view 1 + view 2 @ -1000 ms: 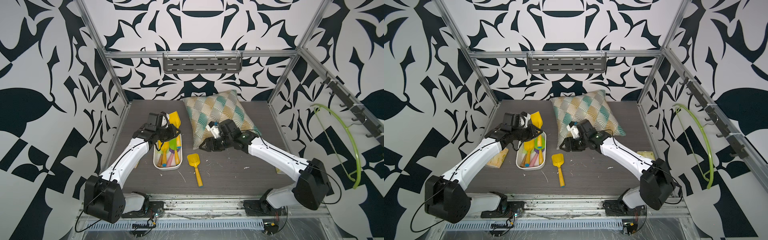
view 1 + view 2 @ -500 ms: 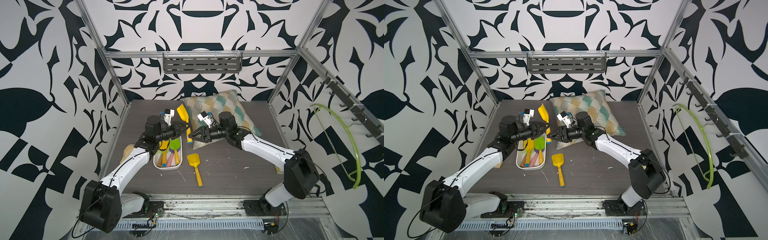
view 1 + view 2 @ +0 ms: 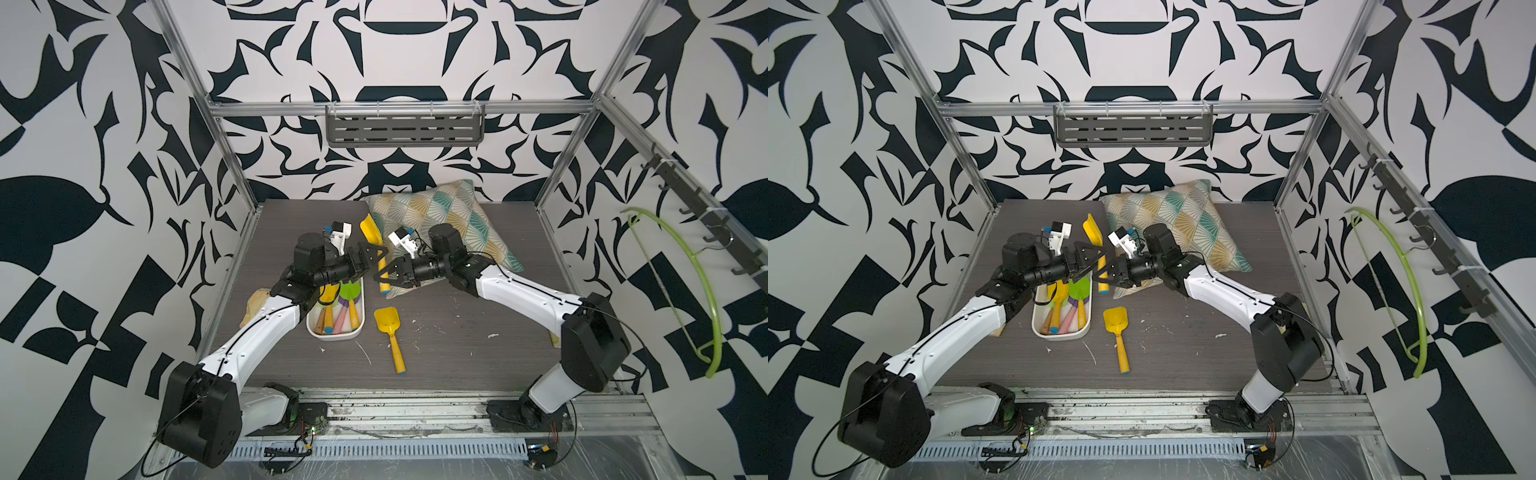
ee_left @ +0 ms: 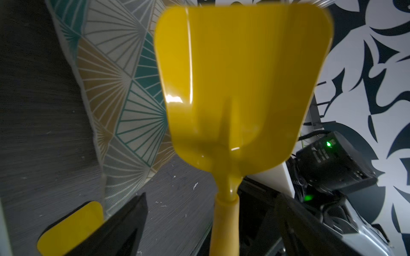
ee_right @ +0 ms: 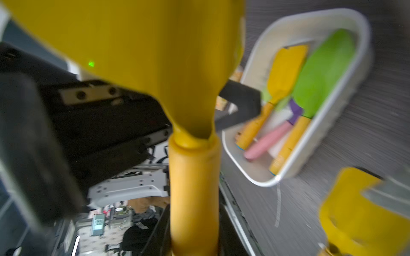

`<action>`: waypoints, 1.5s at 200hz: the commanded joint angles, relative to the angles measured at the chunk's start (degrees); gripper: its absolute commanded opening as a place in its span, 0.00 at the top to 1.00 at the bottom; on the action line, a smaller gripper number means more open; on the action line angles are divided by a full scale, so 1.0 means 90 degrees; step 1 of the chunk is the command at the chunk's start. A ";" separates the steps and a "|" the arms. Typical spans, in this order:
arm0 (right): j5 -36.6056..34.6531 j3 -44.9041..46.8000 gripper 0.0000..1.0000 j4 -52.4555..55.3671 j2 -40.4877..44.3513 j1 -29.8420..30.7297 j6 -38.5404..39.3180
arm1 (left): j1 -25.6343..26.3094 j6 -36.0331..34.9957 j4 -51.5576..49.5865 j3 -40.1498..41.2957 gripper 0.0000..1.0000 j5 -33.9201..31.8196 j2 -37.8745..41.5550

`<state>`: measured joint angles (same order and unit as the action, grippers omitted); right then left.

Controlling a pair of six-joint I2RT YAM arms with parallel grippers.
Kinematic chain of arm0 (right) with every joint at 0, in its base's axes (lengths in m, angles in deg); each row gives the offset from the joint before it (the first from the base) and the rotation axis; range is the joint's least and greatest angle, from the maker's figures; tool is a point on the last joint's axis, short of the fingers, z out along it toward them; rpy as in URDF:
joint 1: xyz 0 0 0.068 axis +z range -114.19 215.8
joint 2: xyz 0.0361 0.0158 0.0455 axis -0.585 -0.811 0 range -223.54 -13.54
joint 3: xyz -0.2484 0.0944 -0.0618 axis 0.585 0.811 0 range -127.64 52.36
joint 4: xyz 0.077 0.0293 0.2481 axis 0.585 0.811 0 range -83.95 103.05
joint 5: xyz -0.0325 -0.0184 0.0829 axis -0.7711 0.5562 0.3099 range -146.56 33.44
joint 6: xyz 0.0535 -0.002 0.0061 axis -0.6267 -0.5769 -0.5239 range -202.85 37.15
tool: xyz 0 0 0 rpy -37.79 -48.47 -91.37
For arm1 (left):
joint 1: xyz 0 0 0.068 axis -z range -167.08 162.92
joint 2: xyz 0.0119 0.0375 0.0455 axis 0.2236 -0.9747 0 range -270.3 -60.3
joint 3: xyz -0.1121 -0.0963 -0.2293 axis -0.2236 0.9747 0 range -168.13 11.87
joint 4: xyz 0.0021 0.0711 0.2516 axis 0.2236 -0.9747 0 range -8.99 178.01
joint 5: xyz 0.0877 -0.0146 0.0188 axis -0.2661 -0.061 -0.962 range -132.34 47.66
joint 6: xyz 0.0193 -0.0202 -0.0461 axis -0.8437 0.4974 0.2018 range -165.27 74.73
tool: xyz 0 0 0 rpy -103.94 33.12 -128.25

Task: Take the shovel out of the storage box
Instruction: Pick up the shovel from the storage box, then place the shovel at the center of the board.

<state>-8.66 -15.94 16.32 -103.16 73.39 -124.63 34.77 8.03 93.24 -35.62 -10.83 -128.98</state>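
Observation:
A yellow shovel (image 3: 370, 230) (image 3: 1092, 232) hangs in the air, blade up, just right of the far end of the white storage box (image 3: 334, 334) (image 3: 1059, 334). My right gripper (image 3: 384, 276) (image 5: 193, 235) is shut on its wooden handle (image 5: 193, 188). My left gripper (image 3: 374, 262) (image 4: 213, 223) is open, its fingers (image 4: 124, 221) spread wide on either side of the handle without touching it. Inside the box lie a green shovel (image 3: 351, 289) (image 5: 321, 73), another yellow one (image 5: 286, 64) and a pink-handled tool (image 5: 268, 139).
A further yellow shovel (image 3: 388, 328) (image 3: 1117, 322) lies on the table right of the box. A patterned pillow (image 3: 449, 216) sits behind the right arm. A tan cloth (image 3: 255, 303) lies left of the box. A green hanger (image 3: 702, 291) hangs on the right wall.
The left gripper carried the shovel up from the box and then opened, letting go. The right gripper came across from the pillow and closed on the handle.

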 commanded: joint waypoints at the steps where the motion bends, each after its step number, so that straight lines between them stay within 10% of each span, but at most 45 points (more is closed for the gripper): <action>1: -0.2001 -0.0859 1.00 0.3624 0.0700 0.0164 0.1622 | -0.0041 -0.0496 -0.1397 -0.0183 0.01 -0.0915 0.0263; 54: -0.5318 -0.1118 1.00 0.6743 0.0812 0.1638 0.1490 | -0.0045 -0.1974 -0.3852 -0.0795 0.01 -0.2126 -0.0304; 222: -0.6445 -0.0383 1.00 0.6074 -0.1688 0.2670 -0.0158 | -0.0054 -0.2826 -0.4664 -0.0642 0.03 -0.2970 -0.0874; 260: -0.6063 -0.0473 0.73 0.5928 -0.2119 0.2887 -0.0284 | -0.0054 -0.2807 -0.4650 -0.0642 0.02 -0.2905 -0.0891; 300: -0.5855 -0.0556 0.68 0.5843 -0.2219 0.2895 -0.0321 | -0.0055 -0.2889 -0.4556 -0.0613 0.02 -0.2866 -0.0956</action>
<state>-64.62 -19.35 67.85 -123.25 99.27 -127.23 34.46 -16.71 52.37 -41.45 -37.04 -137.62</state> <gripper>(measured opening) 0.304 0.981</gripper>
